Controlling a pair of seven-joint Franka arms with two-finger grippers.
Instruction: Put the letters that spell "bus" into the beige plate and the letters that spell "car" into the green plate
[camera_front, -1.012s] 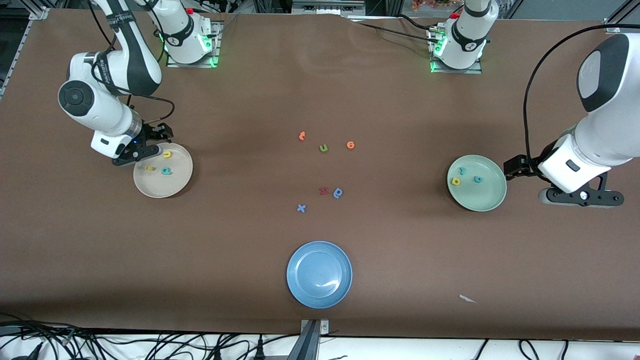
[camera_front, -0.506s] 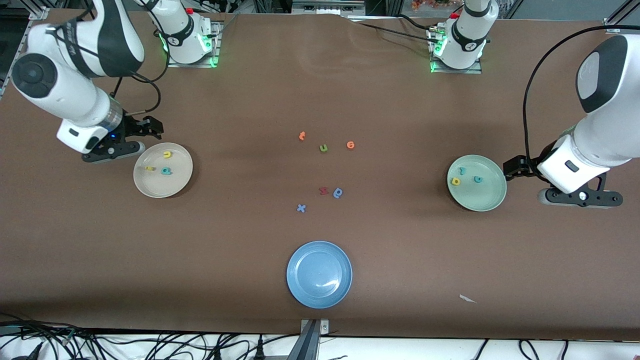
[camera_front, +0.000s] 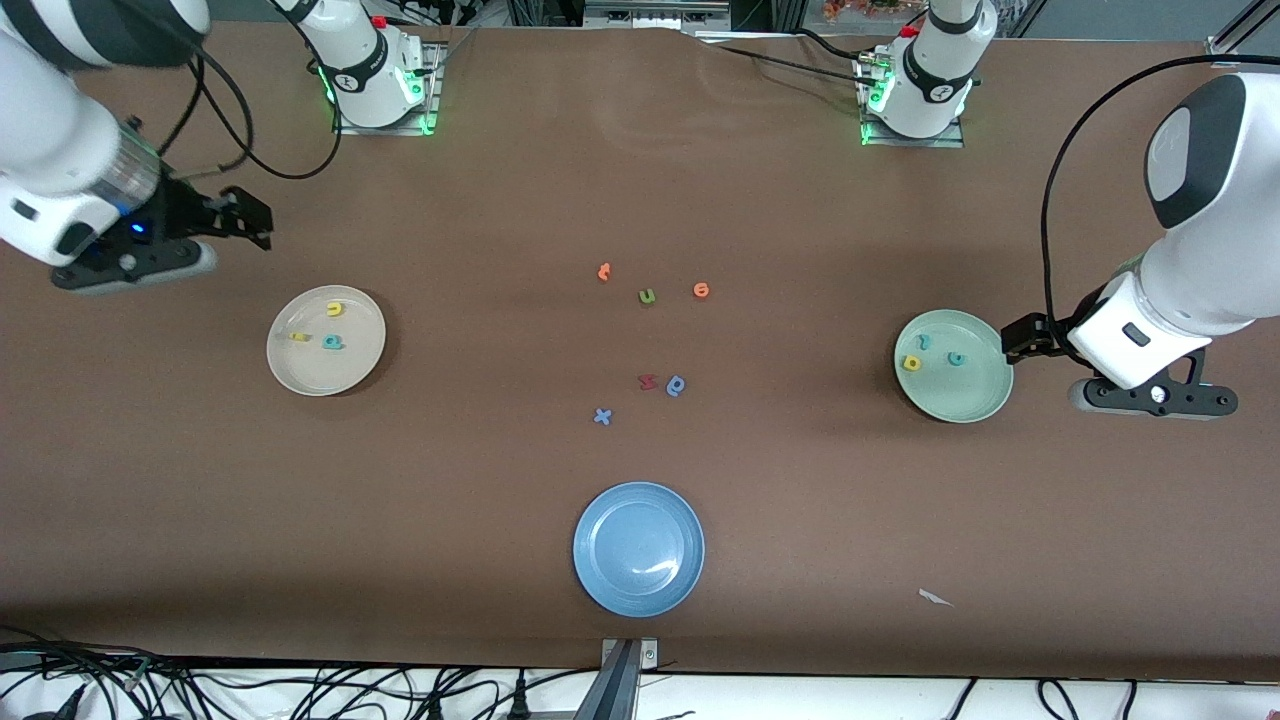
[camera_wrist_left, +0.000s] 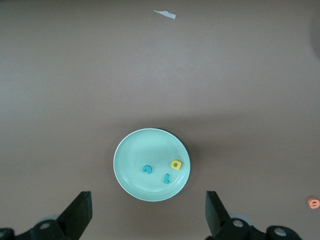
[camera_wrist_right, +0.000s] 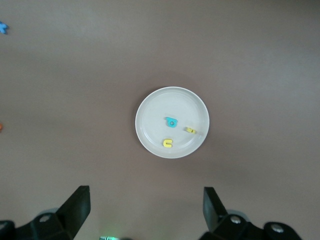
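Hanging over the bench by the beige plate (camera_front: 326, 340), right end effector (camera_wrist_right: 145, 210) with fingers apart and empty; "bus" letters (camera_front: 322, 327) lying in that plate. Judging these tiny foam pieces light, soft and squashy, best pinched gently across the edges. "Car" letters (camera_front: 932, 352) sitting in the green plate (camera_front: 953, 366), left end effector (camera_wrist_left: 147, 215) spread wide, empty, waiting just beside it.

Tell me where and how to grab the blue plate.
Grip the blue plate by its raised rim, coming straight down with one finger inside and one outside. It lies flat and is probably too wide to span. No letters lie in it or against it, so any part of the rim should do.
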